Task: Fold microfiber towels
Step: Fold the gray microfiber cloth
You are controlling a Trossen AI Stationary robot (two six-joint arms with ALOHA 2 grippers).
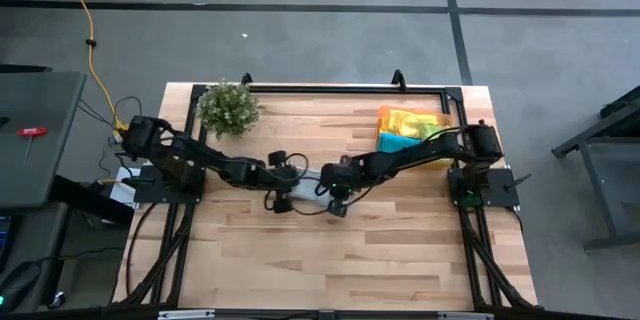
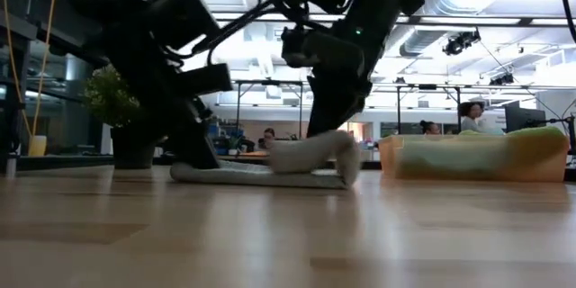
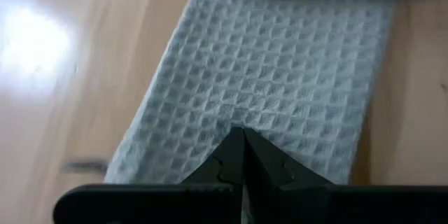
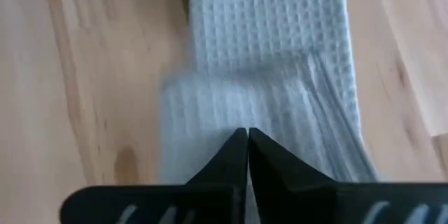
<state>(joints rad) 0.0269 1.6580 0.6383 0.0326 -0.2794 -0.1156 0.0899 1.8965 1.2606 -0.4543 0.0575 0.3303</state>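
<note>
The pale grey-blue towel (image 1: 305, 188) lies mid-table as a long strip running between the two hands, the right gripper (image 4: 247, 140) pinched shut on its raised right end while the left gripper (image 3: 243, 140), jaws closed, pins the left end.

The pale grey-blue towel (image 3: 269, 77) is soft cloth with a waffle weave of small raised squares, matt. The table (image 1: 400, 250) is light wooden planks, smooth with a faint sheen. The hands' fingers (image 4: 231, 164) look matt black plastic.
</note>
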